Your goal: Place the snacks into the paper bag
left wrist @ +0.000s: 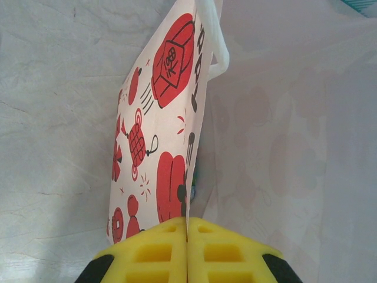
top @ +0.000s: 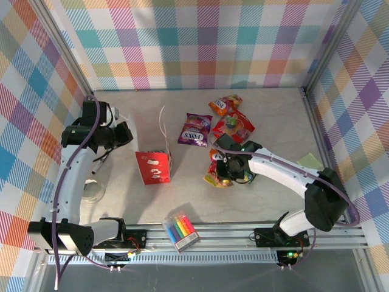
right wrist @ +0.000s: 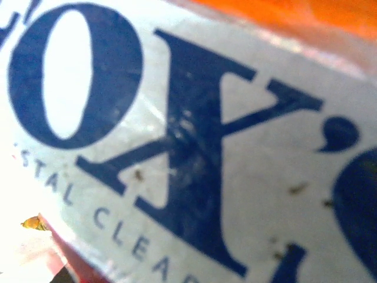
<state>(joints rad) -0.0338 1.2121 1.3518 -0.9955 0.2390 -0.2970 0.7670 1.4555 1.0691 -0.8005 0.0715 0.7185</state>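
L gripper (left wrist: 187,229) pinched on bag (left wrist: 159,118) wall. R gripper (top: 228,169) at packet (right wrist: 188,147), can't tell if closed. Pkt prob light, slick, crinkly: pinch seam edge.

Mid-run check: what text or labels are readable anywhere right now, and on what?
"OX'" in large dark-blue letters, cropped by the frame: snack packet at the right wrist camera.
"STAL CLEA", small, below it: same packet.
"FOX'S": purple packet, top view.
Orange packet logo: too small to read.
Paper bag edge lettering: unreadable.
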